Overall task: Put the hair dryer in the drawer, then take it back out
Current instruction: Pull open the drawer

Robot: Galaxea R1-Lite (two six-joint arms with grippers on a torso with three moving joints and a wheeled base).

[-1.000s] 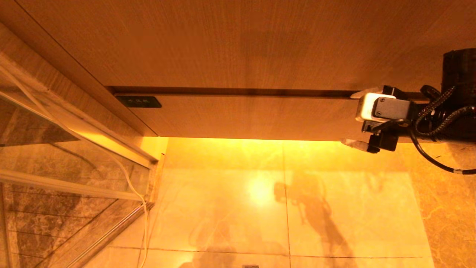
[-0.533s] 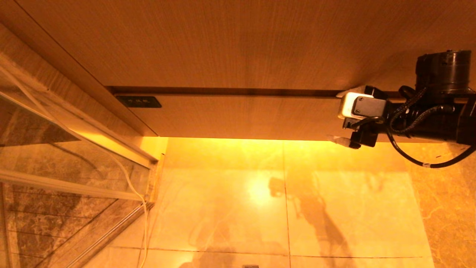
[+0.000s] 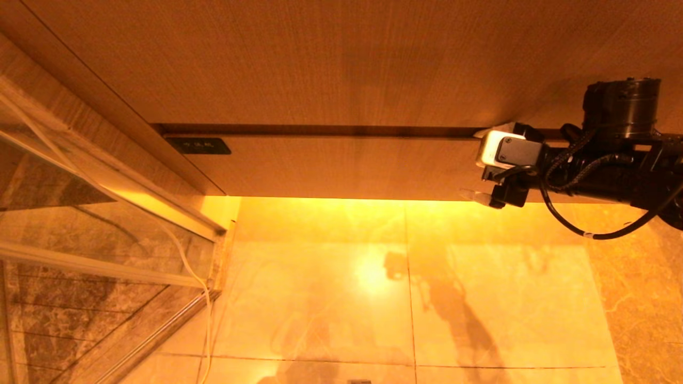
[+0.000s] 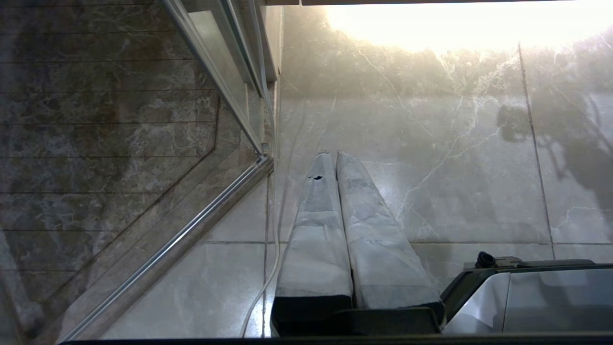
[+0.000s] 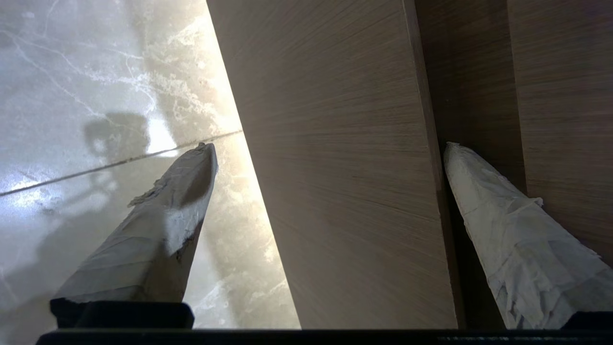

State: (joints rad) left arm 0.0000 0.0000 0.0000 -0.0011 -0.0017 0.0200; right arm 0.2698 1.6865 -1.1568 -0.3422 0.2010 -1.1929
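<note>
Glossy marble floor tiles [image 3: 480, 298] lie below the closed light-wood drawer [image 3: 347, 165]. At its right end the right gripper [image 3: 477, 162] is spread, fingers seemingly straddling the front; left gripper [image 4: 334, 158] pressed together.

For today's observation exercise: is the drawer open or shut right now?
Shut. The drawer front sits flush under the countertop, only a thin dark gap between; the open right gripper straddles the front.

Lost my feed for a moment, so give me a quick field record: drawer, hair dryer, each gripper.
drawer: shut, front flush under the countertop
hair dryer: not in view
right gripper: open, fingers straddling the drawer front near its right end, one by the top gap, one below the bottom edge
left gripper: shut, empty, pointing at the floor
</note>
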